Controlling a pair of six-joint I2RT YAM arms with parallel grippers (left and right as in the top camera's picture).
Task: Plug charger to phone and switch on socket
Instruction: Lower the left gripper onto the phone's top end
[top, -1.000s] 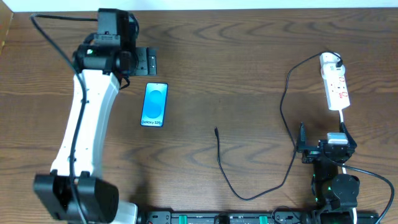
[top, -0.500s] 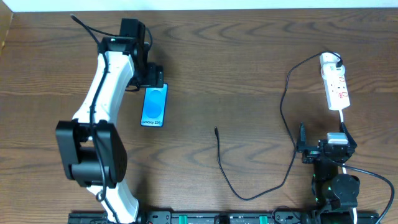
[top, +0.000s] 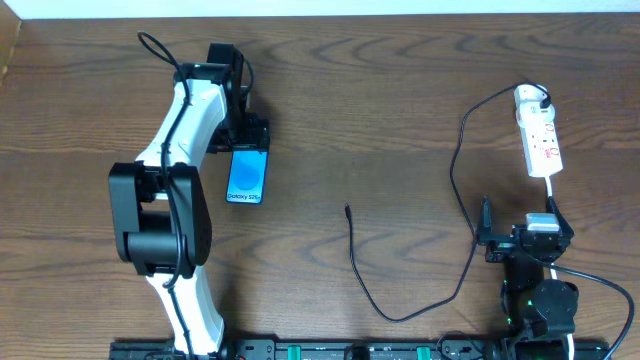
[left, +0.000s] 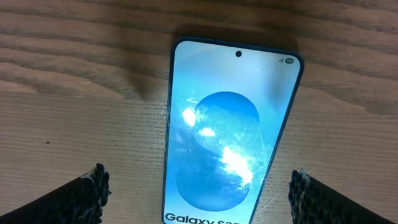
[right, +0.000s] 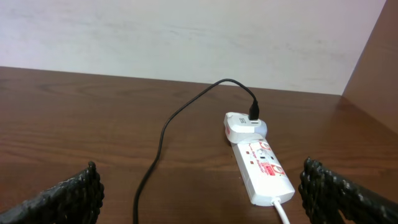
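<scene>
Shifted since the earlier frame: the left arm has been swung inward, and the left tool (top: 250, 140) is now held over the far end of the phone (top: 248, 172).
Phone: laid flat, screen up, on the left half of the worktop (top: 400, 90). It is framed between the spread, released fingers (left: 87, 193), with no contact seen.
Right tool (top: 520, 222): released, stationed near right, faced toward the socket (top: 540, 135).
Charger (top: 352, 245): plugged into the socket's far end. Connector tip (top: 347, 208) is left loose at centre, well apart from the phone.

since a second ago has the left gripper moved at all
Yes. Overhead, the left gripper has come nearer the robot's base, from beyond the phone's far end to over that end; the phone has not shifted.
</scene>
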